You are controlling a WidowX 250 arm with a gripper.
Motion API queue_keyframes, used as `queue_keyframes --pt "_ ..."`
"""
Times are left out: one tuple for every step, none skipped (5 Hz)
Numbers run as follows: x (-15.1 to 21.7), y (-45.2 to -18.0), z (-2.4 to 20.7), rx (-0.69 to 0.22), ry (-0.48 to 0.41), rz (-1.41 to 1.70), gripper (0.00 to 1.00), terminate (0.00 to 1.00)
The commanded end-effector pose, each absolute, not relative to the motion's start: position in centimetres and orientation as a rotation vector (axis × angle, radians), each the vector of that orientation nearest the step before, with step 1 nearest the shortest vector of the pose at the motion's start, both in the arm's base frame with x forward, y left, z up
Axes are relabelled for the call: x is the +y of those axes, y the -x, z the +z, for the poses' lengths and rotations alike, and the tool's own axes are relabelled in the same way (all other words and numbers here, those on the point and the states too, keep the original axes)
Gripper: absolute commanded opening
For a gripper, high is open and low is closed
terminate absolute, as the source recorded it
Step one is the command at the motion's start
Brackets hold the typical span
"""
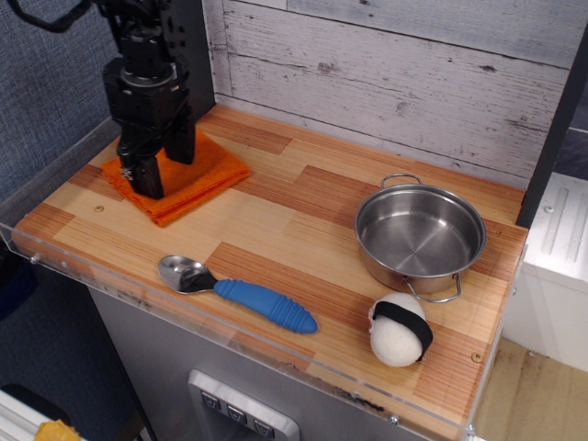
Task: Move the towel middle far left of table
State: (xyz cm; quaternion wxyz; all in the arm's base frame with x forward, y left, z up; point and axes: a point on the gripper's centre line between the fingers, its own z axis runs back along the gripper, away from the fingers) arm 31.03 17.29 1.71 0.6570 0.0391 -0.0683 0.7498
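Note:
The orange towel (209,171) lies folded and flat at the far left of the wooden table (285,230), about midway between front and back. My black gripper (163,168) points straight down onto the towel's left half, with its fingers (147,176) open on the cloth. The arm hides the middle of the towel.
A blue-handled metal spoon (241,293) lies near the front edge. A steel pot (420,237) stands at the right, with a white and black plush ball (400,331) in front of it. A clear plastic rim (55,188) runs along the front edge, and a plank wall stands behind.

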Motion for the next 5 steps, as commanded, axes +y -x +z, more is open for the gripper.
queue_keyframes --pt "18.3 -31.0 3.7 -0.222 -0.075 1.719 1.00 0.00" --pt "17.9 -31.1 3.7 -0.221 -0.060 1.717 1.00 0.00" --pt "17.5 -31.3 4.7 -0.238 -0.015 1.726 1.00 0.00" --pt "17.2 -31.2 6.7 -0.257 0.034 1.748 1.00 0.00" --pt "16.7 -31.1 8.3 -0.271 0.056 1.743 1.00 0.00"
